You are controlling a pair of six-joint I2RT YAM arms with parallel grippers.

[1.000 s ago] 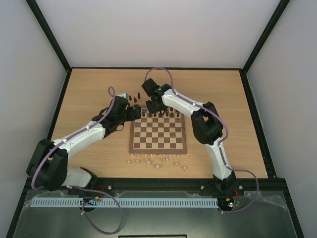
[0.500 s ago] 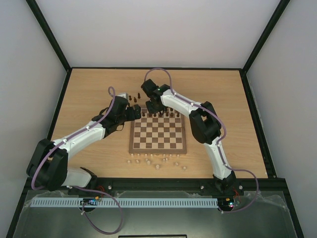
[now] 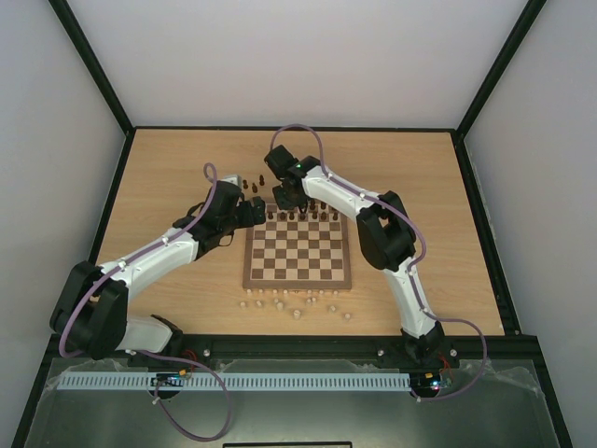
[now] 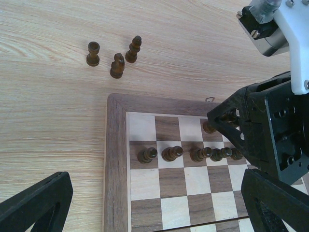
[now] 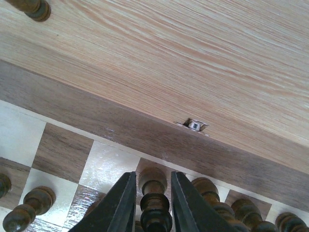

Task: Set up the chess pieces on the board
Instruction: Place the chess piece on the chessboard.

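Right gripper (image 5: 152, 177): fingers drawn in narrowly on either side of a dark piece (image 5: 154, 208); whether the pads press on it cannot be told
Dark piece: upright on a back-row square at the far edge of the board (image 4: 116, 164), just behind the pawn row
Left gripper (image 4: 154, 193): jaws spread wide, holding nothing, above the board's far left corner
Dark pawns (image 4: 193, 153): standing in a row on the second rank from the far edge
Loose dark pieces (image 4: 116, 65): three, upright on the table (image 3: 168, 168), just beyond that corner
Pale pieces (image 3: 294, 303): scattered on the table along the board's near edge
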